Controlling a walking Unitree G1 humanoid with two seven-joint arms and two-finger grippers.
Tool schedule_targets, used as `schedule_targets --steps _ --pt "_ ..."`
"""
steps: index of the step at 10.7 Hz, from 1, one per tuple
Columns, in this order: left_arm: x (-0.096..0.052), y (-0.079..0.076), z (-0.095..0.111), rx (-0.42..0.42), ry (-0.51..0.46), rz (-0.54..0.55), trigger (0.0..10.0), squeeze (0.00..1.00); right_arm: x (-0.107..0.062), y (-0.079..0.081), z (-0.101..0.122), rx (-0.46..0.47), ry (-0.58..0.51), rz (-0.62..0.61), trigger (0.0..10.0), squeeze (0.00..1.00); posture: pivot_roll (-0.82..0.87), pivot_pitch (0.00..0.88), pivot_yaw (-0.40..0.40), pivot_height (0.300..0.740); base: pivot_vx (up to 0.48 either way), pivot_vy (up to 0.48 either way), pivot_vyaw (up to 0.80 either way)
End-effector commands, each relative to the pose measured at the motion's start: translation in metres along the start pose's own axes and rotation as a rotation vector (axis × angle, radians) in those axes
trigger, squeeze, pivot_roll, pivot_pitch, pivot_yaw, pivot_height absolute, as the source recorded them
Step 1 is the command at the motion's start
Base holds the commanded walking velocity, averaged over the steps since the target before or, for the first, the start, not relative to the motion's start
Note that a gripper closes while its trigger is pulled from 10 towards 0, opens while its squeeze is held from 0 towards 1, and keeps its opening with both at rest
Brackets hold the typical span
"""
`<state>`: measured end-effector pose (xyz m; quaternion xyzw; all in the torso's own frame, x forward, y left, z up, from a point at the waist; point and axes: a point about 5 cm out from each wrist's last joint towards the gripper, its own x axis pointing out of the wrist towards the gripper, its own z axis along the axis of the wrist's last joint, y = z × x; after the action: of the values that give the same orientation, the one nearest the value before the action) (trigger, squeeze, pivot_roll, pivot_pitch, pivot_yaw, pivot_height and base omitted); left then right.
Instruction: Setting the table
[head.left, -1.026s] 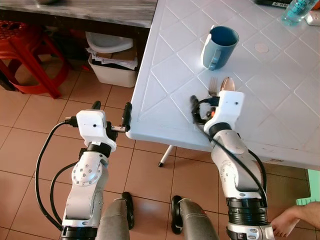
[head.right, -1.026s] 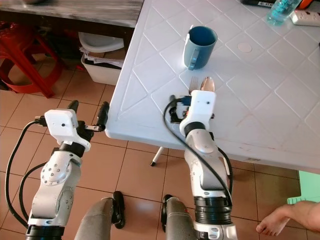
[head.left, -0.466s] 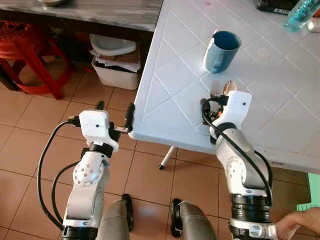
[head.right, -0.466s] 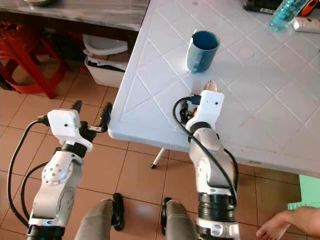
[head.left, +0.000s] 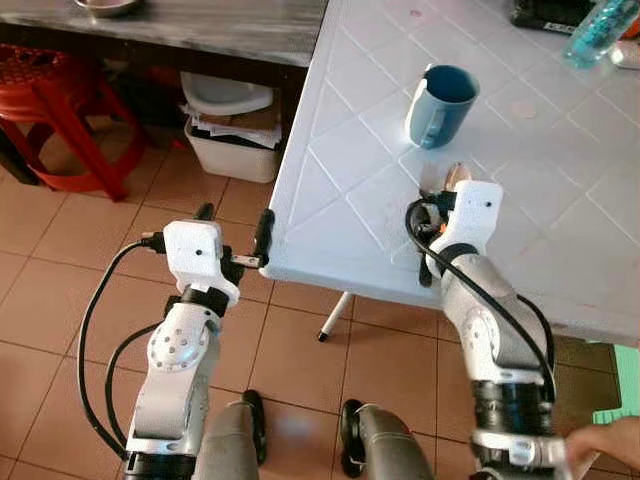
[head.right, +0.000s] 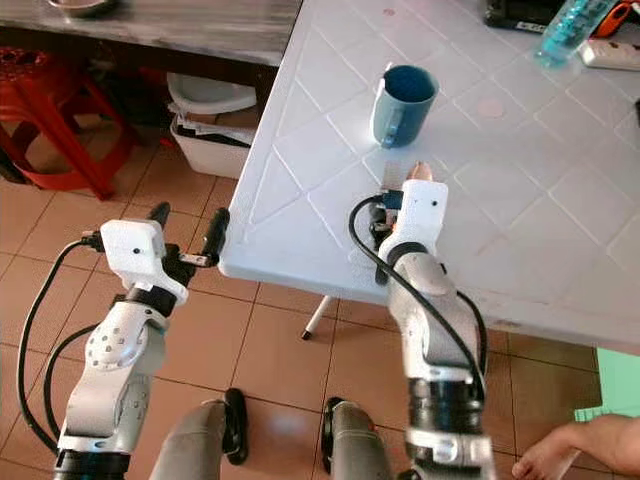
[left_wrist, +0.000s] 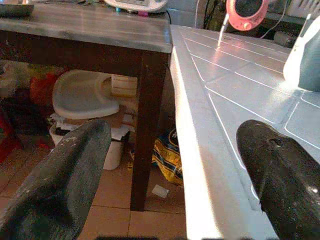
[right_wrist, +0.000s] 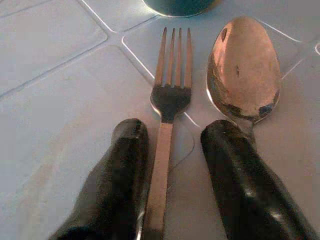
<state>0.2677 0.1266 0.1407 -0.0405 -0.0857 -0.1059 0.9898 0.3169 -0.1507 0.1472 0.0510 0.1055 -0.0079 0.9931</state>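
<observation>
Near the bench's (head.left: 350, 140) front edge, right gripper (right_wrist: 170, 145) straddles the fork (right_wrist: 167, 107), jaws apart; spoon (right_wrist: 244, 67) just beside, blue mug (head.left: 440, 100) behind. Left gripper (head.left: 235, 222) (jaws apart) hovers off the corner.

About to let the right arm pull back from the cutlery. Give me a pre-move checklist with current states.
1. Fork flat on the white table: ok.
2. Spoon flat beside the fork, bowl up: ok.
3. Right claw open, fingers straddling the fork handle: ok.
4. Fingers free of the fork handle: cannot tell; one pad looks very close.
5. Blue mug upright, beyond the cutlery tips: ok.
6. Left claw open, at the table's corner edge, holding nothing: ok.
</observation>
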Motion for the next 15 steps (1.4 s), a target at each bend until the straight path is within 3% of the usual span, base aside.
schedule_targets --steps 1,6,8,10,12,13,14,15 --pt "-0.002 -0.002 -0.005 -0.004 0.032 -0.020 10.0 0.00 -0.001 -0.008 -0.044 0.005 0.201 -0.022 0.0 0.00 -0.05 0.240 -0.007 0.740 0.000 0.000 0.00" --pt "-0.004 -0.003 -0.007 -0.004 0.046 -0.026 10.0 0.00 -0.004 -0.008 -0.055 0.016 0.231 -0.013 0.0 0.00 -0.05 0.246 -0.005 0.740 0.000 0.000 0.00" --pt "-0.002 -0.001 -0.008 -0.002 0.061 0.020 10.0 0.00 -0.006 -0.012 -0.056 0.023 0.222 -0.032 0.0 0.00 -0.06 0.248 -0.009 0.740 0.000 0.000 0.00" --pt "-0.003 0.005 -0.016 0.009 0.119 0.137 10.0 0.00 -0.009 -0.016 -0.061 0.023 0.233 -0.042 0.0 0.00 -0.06 0.248 -0.007 0.740 0.000 0.000 0.00" --pt "-0.006 0.009 -0.019 0.019 0.131 0.144 10.0 0.00 -0.011 -0.013 -0.060 0.023 0.216 -0.029 0.0 0.00 -0.06 0.252 -0.003 0.740 0.000 0.000 0.00" --pt "-0.007 0.008 -0.021 0.011 0.146 0.137 10.0 0.00 -0.013 -0.006 -0.058 0.015 0.181 0.020 4.1 0.00 -0.06 0.247 -0.003 0.740 0.000 0.480 0.00" --pt "-0.007 0.008 -0.021 0.005 0.146 0.133 10.0 0.00 -0.012 -0.002 -0.054 0.013 0.160 0.050 10.0 0.00 -0.06 0.245 -0.005 0.740 0.000 0.480 0.00" --pt "-0.003 0.008 -0.019 0.002 0.135 0.137 10.0 0.00 -0.011 -0.002 -0.047 0.006 0.118 0.053 10.0 0.00 -0.06 0.241 -0.007 0.740 0.000 0.480 0.00"
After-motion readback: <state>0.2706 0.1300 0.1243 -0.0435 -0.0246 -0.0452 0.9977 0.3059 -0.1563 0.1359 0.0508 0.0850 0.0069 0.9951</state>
